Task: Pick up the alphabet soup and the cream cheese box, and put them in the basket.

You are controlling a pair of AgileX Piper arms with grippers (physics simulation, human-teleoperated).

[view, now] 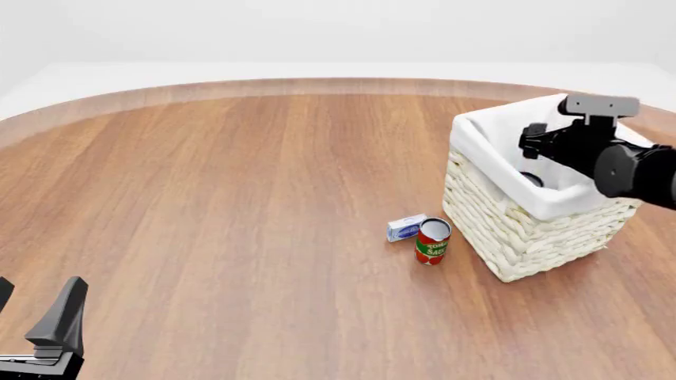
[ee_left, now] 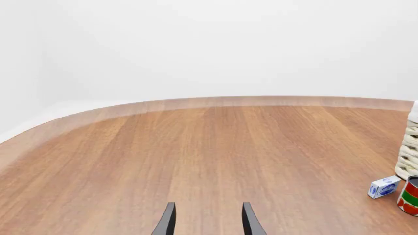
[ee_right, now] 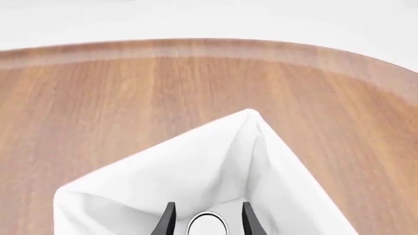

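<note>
Red-and-green can (view: 432, 241) with unreadable label stands close to cream cheese box (view: 406, 228); both pincers gape, right pincer (ee_right: 207, 215) above alphabet soup (ee_right: 207, 227)

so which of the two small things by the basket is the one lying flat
The cream cheese box, white and light blue, lies flat on the table. The red-and-green can beside it stands upright in front of the basket.

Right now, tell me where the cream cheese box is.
In the front view the cream cheese box lies on the table right of centre, just left of the red can and near the basket, outside it.
</note>
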